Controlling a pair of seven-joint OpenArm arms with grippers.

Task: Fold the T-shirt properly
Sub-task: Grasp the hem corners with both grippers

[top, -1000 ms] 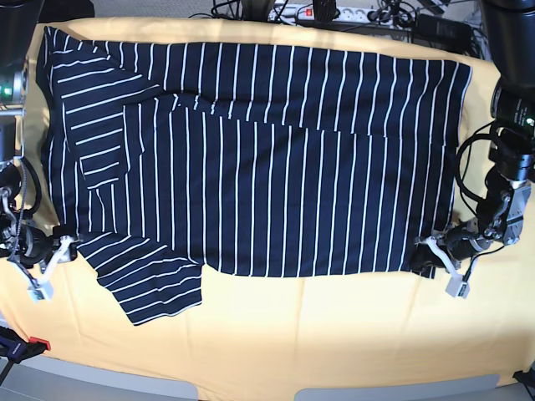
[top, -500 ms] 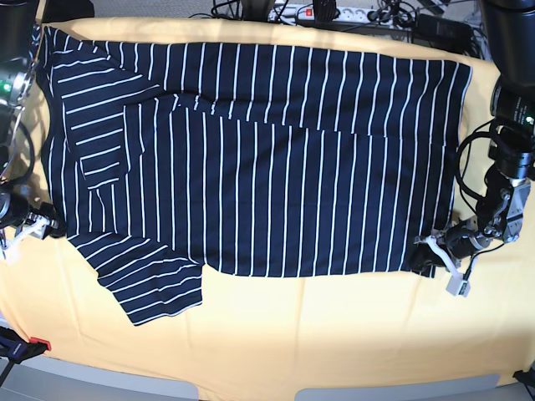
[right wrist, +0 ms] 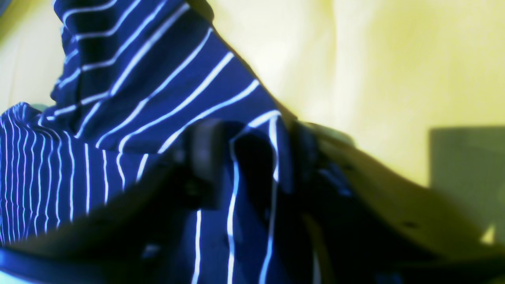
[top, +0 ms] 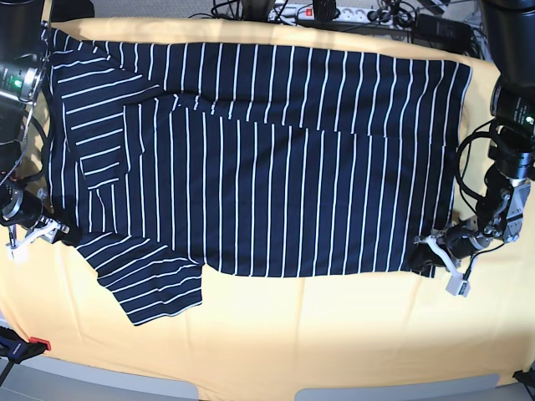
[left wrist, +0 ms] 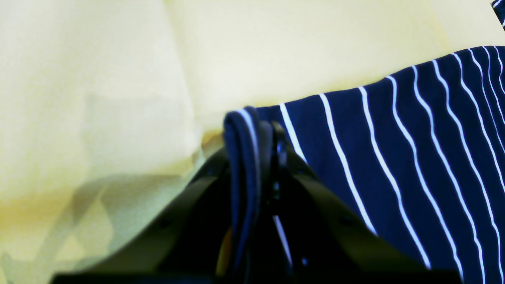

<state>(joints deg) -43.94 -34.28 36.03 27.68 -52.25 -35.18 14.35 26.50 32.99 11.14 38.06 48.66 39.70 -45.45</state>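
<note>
A: Where's the shirt?

B: Spread flat on the yellow desk, stripes running front to back in the base view. One sleeve sticks out at the near left, and a folded-over layer covers the middle.

A: Left pincer?

B: At the shirt's near right corner in the base view. Pressed together on the hem; the wrist view shows a rolled edge of fabric pinched between the black fingers, sitting just off the desk.

A: Right pincer?

B: At the shirt's left edge, near the sleeve. The wrist view is blurry, but striped cloth sits bunched between the two fingers, and fabric rises in a peak above them. The fingers stand apart with the fold in the gap. Can't tell whether they actually grip it.

A: Anything else in view?

B: Cables and a power strip beyond the far desk edge.
</note>
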